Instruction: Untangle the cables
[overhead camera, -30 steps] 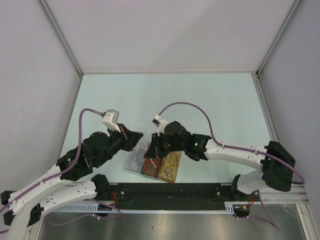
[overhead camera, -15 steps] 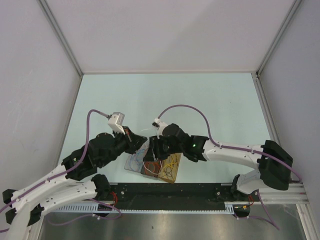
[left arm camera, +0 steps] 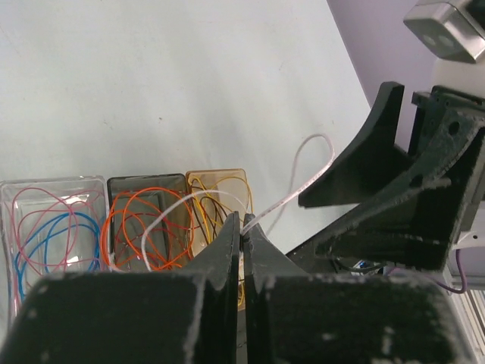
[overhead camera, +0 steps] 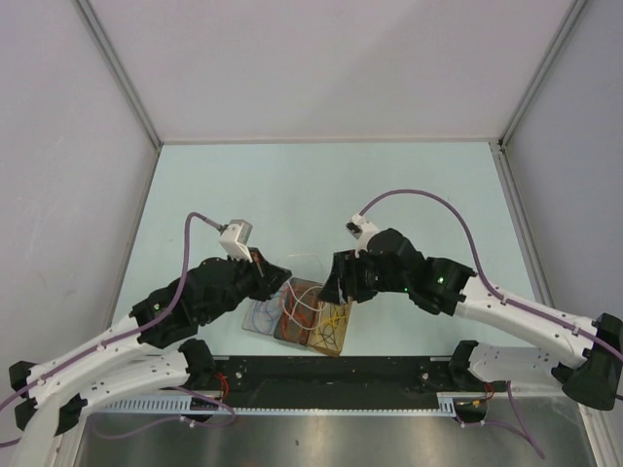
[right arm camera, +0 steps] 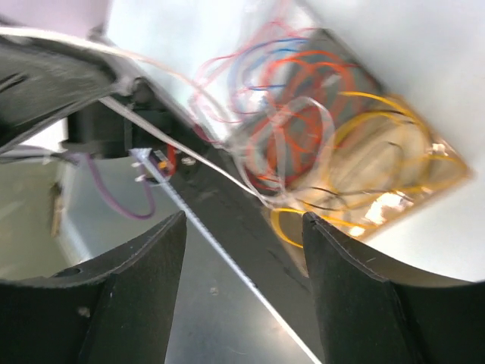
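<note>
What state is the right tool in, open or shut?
Open. The right tool has its fingers standing well apart in the right wrist view, with nothing gripped between them.

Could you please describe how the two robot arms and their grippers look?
The left arm and right arm have white links and black joints. A thin purple cable runs to a small white camera box on each wrist. The left gripper and right gripper have black, wedge-shaped fingers. A green light glows on the right arm.
</note>
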